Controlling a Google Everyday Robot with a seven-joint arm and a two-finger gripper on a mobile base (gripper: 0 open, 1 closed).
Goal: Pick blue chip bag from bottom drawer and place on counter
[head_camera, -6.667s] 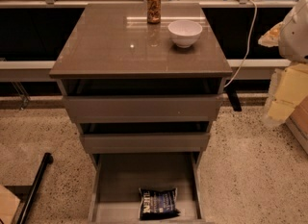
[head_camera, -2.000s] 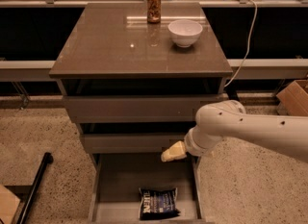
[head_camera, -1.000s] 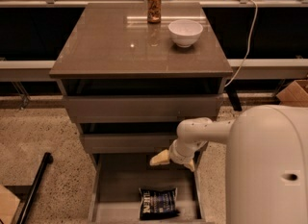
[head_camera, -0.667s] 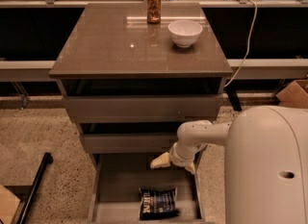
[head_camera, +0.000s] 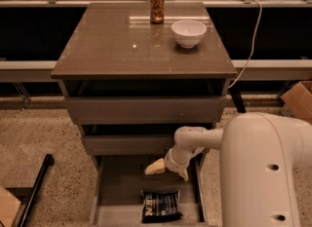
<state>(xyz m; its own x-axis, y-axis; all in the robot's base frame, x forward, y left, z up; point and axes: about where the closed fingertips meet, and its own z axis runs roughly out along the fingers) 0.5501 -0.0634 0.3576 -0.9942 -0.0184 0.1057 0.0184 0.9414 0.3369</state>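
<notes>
A speckled terrazzo floor point(head_camera: 44, 133) is seen across the lower left and lower right of the frame. A long pale ledge point(head_camera: 24, 70) is run across the middle, with dark recesses above and below it. A white cable point(head_camera: 248, 50) is hung at the upper right. A cardboard box point(head_camera: 298, 99) is cut off by the right edge. A black bar point(head_camera: 34, 187) is laid at the lower left. The gripper point(head_camera: 169, 171) is held at lower centre, fingers spread.

Nothing actually readable here: the bag point(head_camera: 161, 205) has white lettering and the can point(head_camera: 156, 7) a label, both illegible. The gripper point(head_camera: 169, 171) hangs just above the bag.
</notes>
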